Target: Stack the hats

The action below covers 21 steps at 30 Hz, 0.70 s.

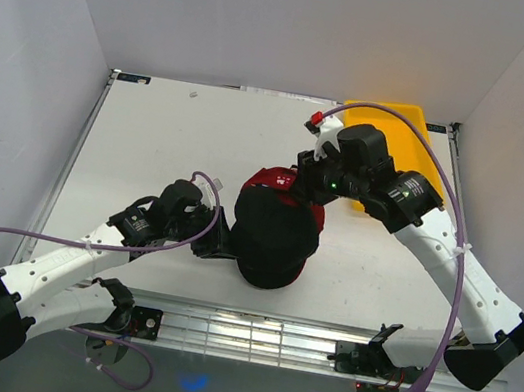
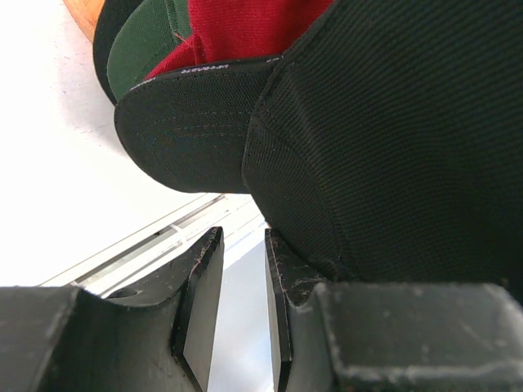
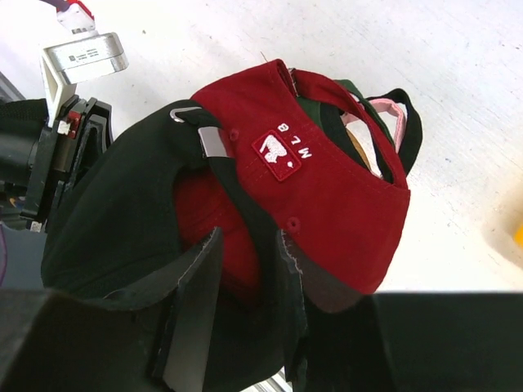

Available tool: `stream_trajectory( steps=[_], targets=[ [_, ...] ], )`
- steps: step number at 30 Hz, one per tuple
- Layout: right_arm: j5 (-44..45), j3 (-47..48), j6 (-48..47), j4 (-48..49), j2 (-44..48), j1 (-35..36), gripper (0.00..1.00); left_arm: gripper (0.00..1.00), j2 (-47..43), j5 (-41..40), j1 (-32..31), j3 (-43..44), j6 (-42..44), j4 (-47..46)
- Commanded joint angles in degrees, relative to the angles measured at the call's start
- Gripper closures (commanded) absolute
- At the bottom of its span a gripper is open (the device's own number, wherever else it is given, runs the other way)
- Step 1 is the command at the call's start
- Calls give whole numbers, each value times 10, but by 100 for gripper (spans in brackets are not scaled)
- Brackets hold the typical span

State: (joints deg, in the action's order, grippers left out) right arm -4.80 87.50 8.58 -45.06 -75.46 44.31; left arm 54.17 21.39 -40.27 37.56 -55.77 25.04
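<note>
The hats sit in one pile at the table's middle. The black cap (image 1: 275, 239) lies on top, over the red cap (image 1: 278, 180). In the right wrist view the red cap (image 3: 327, 196) shows its pale logo, with the dark green cap (image 3: 347, 90) and a pink strap (image 3: 386, 110) under it. My right gripper (image 3: 249, 241) is open at the pile's back, and the black cap's (image 3: 114, 212) rear strap runs between its jaws. My left gripper (image 2: 243, 237) is open and empty, with its right finger against the black cap's (image 2: 392, 122) side.
A yellow object (image 1: 396, 128) lies at the back right behind the right arm. A tan-orange cap's brim shows under the pile. Metal rails (image 1: 248, 331) run along the table's near edge. White walls close in the sides.
</note>
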Motion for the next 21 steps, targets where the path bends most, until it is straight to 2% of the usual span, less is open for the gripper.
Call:
stream_trajectory(
  steps=[1, 21],
  targets=[
    [-18, -2, -14, 4, 8, 0, 61, 63, -6, -7, -3, 21, 3, -7],
    [-21, -16, -21, 1, -7, 0, 62, 63, -13, -7, -3, 19, 0, -8]
  ],
)
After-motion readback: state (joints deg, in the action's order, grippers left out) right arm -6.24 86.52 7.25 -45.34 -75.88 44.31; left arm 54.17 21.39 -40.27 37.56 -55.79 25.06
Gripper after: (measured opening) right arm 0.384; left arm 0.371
